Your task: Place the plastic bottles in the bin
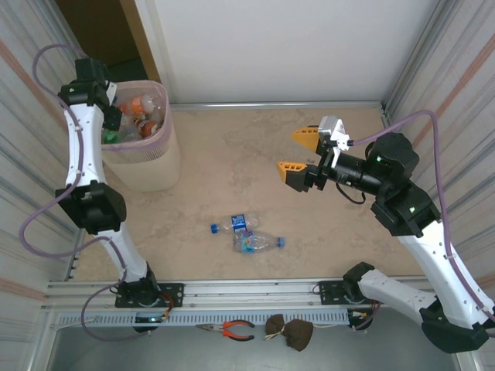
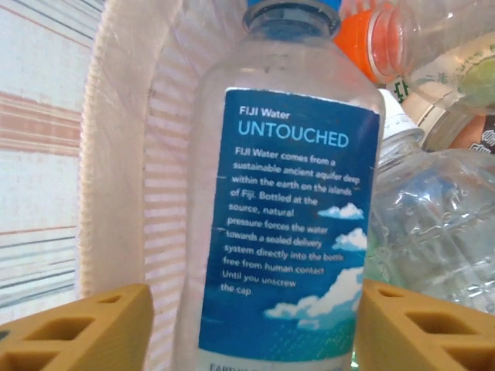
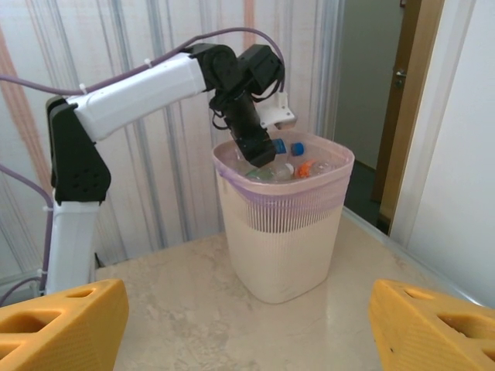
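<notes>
Bottle with the blue label (image 1: 234, 224) lies flat on the table (image 1: 232, 154), close to the near edge and about midway between my two arm bases. A clear bottle (image 1: 259, 243) lies just beside it, maybe touching. Both long axes run roughly left-right, and the clear one has its blue cap to the right.

My right pincer (image 1: 296, 154) is the nearer one. It hovers over the table with its jaws spread wide and nothing between them, pointing left toward the bin (image 1: 151, 166). From it the two bottles lie toward my bases and a bit left. To take one I judge it must drop, pull back and turn so the jaws cross the short axis.

My left pincer (image 2: 255, 309) is well apart from them, down in the bin mouth at the far left corner. A water bottle (image 2: 286, 216) stands upright between its jaws. The jaws look spread, with a gap showing beside one finger, so I read the bottle as let go, resting among the pile of bottles (image 1: 139, 116) already inside.

There is bare table on the far side and both flanks of the pair. The metal rail (image 1: 255, 290) runs just behind them on the near side, so there is little room there. The risk is that closing on one bottle nudges or rolls the other.
</notes>
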`<action>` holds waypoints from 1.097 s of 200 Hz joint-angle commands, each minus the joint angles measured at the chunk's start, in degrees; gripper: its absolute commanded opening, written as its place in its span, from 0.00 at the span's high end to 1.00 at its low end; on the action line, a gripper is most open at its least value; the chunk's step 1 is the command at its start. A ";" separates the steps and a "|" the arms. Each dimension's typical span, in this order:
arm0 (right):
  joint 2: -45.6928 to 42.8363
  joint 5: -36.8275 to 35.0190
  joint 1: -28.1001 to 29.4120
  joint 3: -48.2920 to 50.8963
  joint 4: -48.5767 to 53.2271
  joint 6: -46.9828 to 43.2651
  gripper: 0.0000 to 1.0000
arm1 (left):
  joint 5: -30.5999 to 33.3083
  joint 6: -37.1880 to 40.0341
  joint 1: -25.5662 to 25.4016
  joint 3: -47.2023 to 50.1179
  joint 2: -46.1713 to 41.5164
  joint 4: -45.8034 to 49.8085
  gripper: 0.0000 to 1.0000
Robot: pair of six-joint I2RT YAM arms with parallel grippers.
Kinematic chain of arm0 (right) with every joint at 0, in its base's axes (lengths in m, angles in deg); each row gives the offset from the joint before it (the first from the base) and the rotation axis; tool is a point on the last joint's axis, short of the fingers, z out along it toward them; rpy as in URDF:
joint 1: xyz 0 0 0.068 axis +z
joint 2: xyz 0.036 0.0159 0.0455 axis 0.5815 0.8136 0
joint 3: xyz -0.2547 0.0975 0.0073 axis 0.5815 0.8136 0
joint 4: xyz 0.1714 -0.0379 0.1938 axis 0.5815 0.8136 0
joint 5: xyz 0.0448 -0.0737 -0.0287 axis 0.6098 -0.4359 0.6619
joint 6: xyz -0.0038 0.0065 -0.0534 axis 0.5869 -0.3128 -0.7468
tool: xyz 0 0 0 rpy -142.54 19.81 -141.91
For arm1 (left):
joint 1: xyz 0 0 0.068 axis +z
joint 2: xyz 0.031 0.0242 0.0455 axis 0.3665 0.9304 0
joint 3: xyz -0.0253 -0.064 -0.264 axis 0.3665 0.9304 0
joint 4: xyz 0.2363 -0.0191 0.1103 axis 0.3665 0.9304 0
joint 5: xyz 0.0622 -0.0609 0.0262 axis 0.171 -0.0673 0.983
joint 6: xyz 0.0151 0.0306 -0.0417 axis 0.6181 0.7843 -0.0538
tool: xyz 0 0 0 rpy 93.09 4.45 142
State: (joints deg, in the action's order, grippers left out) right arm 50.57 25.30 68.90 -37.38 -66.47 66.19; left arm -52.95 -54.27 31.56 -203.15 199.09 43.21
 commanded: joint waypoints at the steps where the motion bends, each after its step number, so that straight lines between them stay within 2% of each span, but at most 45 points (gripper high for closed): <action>1: -0.70 1.24 -0.38 0.77 -0.33 0.26 0.20 | 0.84 -0.37 0.40 -0.41 -1.85 -0.54 0.26; 36: -1.40 1.28 -0.45 1.30 -1.24 0.45 0.20 | -1.67 -1.43 0.46 0.15 -4.31 -1.03 0.18; 99: -2.22 1.92 -0.47 1.71 -2.38 1.48 0.20 | -9.53 -4.41 0.97 -2.14 -7.96 -1.37 0.15; 114: -2.39 1.93 -0.47 1.92 -2.54 1.64 0.20 | -11.66 -4.99 1.80 -2.34 -8.27 -1.54 0.22; 134: -2.39 2.02 -0.47 1.92 -2.45 1.60 0.20 | -14.16 -5.50 3.07 -2.72 -7.89 -1.75 0.39; 148: -2.31 1.98 -0.49 1.92 -2.54 1.58 0.20 | -15.49 -5.86 4.08 -2.90 -7.16 -1.64 0.48; 181: -1.74 2.24 -0.47 1.88 -2.79 1.58 0.20 | -17.76 -6.16 6.22 -1.69 -5.15 -1.98 0.59; 219: -1.08 2.58 -0.52 1.93 -3.26 2.01 0.21 | -19.12 -6.21 7.26 3.19 -3.78 -3.02 0.67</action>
State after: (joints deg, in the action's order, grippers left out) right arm 49.17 26.77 68.83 -35.79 -67.47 66.50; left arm -69.58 -60.15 38.10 -202.98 194.06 41.04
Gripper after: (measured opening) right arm 0.797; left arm 0.346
